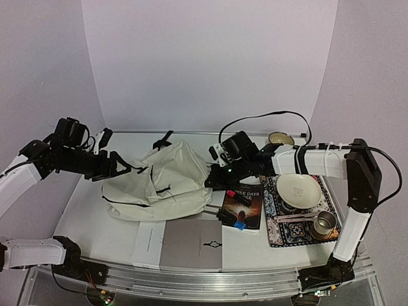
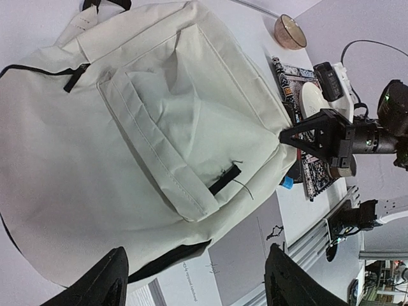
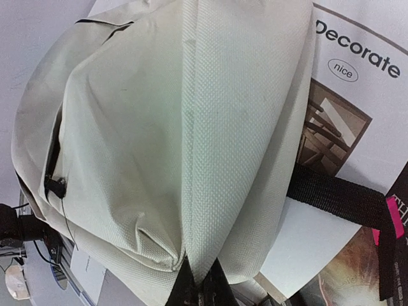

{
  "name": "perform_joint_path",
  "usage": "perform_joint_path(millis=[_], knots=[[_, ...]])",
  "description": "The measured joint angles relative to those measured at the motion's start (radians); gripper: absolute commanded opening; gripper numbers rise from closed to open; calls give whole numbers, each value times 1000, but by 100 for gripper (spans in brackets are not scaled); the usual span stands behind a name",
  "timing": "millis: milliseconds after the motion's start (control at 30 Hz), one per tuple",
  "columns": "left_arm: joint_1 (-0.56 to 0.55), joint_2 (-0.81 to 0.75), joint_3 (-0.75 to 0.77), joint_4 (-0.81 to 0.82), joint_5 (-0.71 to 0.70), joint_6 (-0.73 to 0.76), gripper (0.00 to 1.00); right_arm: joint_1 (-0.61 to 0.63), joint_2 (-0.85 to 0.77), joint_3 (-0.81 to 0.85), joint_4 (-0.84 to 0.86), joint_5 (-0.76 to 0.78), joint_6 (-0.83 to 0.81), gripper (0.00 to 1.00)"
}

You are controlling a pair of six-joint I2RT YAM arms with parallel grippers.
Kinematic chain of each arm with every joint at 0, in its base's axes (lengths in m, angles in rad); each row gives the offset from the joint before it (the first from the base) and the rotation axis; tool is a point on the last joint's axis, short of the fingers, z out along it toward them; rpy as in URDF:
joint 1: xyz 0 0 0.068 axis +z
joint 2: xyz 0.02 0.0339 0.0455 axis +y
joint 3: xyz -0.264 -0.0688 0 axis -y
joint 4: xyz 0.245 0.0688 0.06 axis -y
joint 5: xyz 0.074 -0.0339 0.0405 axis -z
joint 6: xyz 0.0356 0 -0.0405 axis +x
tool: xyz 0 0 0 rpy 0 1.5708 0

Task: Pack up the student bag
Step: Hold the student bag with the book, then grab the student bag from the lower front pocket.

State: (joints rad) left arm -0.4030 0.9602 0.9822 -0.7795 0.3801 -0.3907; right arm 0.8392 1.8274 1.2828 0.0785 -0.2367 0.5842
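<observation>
Right pincer on student bag

Mid-table, student bag; booklet before, perhaps partly under it; paperback right, plate on mat beyond.

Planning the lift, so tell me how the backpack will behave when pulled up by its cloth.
The backpack will probably sag and fold: it lies slumped and creased. It looks unfilled, so likely light. The right pincer grips only a fold, so the rest may drag.

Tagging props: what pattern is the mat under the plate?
The mat has a dark, ornate oriental-style print; the top external view shows it best.
</observation>
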Motion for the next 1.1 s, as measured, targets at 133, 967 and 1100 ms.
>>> perform_joint_path(millis=[133,967,1100], knots=[[-40,112,59,3,-19,53,68,1,-1,17,-19,-23,-37,0],[-351,628,217,30,-233,286,36,2,6,53,-49,-78,-90,0],[-351,657,224,29,-248,302,12,3,6,53,-49,-81,-96,0]])
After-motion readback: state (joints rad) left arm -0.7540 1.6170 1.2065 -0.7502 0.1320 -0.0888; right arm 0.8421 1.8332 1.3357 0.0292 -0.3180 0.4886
